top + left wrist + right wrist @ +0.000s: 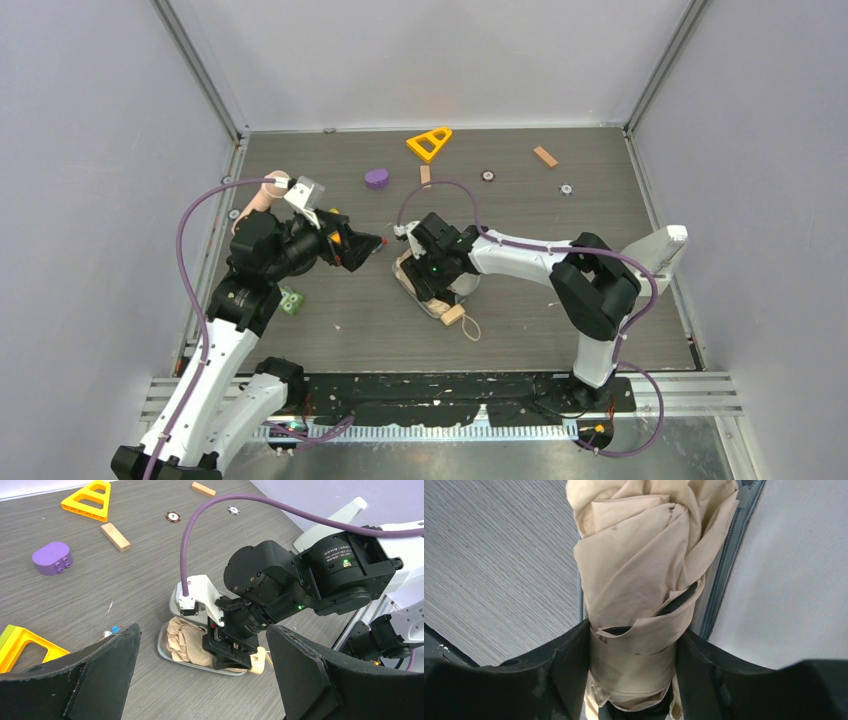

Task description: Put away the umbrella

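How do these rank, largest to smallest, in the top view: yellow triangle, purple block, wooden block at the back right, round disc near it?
1. yellow triangle
2. purple block
3. wooden block: about as long as the purple block but much slimmer, so this pair is close
4. round disc

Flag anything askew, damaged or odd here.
The umbrella looks untidy: its canopy is loosely bunched rather than wrapped tight, lying in the open case, between the right gripper's opening fingers. Nothing spilled or visibly broken.
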